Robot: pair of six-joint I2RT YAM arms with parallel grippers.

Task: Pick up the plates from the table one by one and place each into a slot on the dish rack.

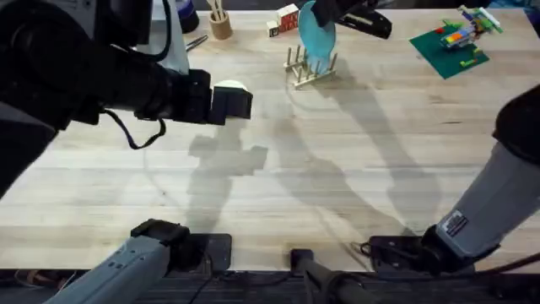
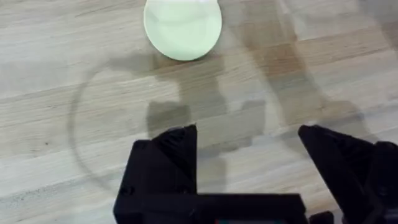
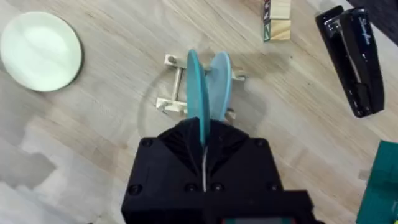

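A light wooden plank surface [image 1: 337, 160] with visible grain fills the scene; soft shadows lie across it, perhaps from lamps above.

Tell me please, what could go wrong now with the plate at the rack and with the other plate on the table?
The right gripper grips the turquoise plate on edge over the dish rack, where a pale blue plate already stands; it might knock that one or miss the slot. The rack is light and could shift. The cream plate lies flat on the table, so the open left gripper may slide it.
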